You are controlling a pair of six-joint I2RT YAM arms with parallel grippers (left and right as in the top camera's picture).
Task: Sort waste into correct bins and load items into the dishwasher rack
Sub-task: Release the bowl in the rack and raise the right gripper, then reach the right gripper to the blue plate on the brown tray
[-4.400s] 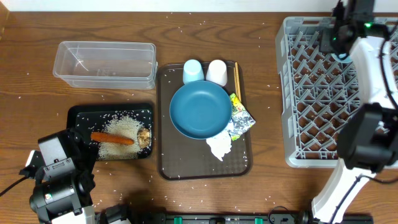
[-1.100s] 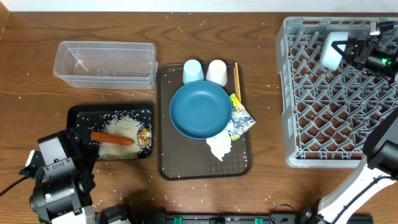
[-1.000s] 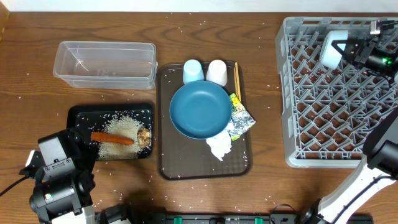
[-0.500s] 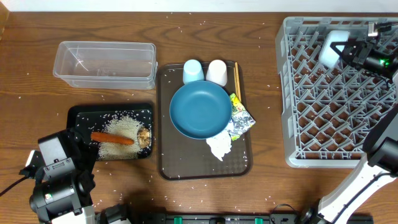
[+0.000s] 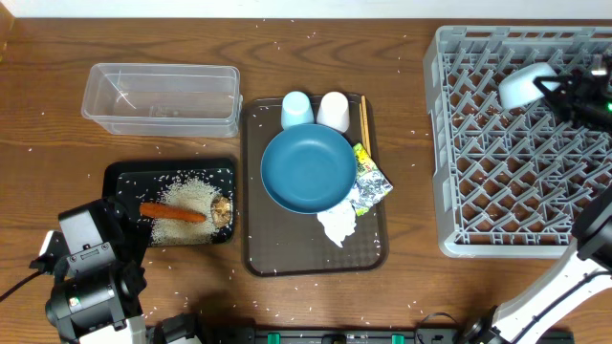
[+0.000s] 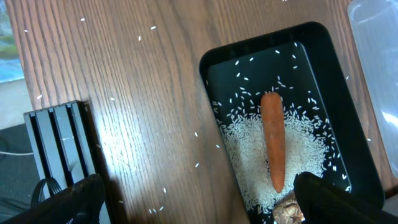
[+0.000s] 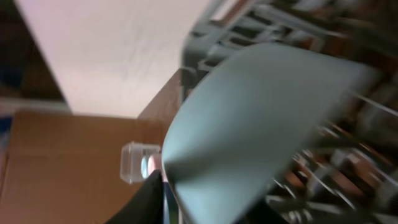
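Observation:
My right gripper [image 5: 559, 96] is opening on the pale blue bowl [image 5: 521, 86], which is tilted over the far part of the grey dishwasher rack [image 5: 497, 191]. The bowl [image 7: 267, 124] covers the middle of the right wrist view. My left gripper [image 6: 199, 205] is open and empty beside the black bin [image 6: 217, 68], which holds the carrot [image 6: 272, 140], rice [image 6: 245, 155] and brown lump [image 6: 287, 210]. The clear tub [image 5: 161, 98] is empty. The blue plate [image 5: 308, 169], pale blue cup [image 5: 297, 109], white cup [image 5: 333, 111], chopsticks [image 5: 363, 119], packet [image 5: 363, 158], wrapper [image 5: 368, 191] and napkin [image 5: 337, 226] lie on the tray.
The dark brown serving tray [image 5: 287, 253] sits in the middle between the bins and the rack. Loose rice grains are scattered over the wooden table. The left arm's body [image 5: 86, 272] is at the front left corner.
My right gripper has moved right and slightly toward me with the bowl, which now tilts more. The left arm has not moved.

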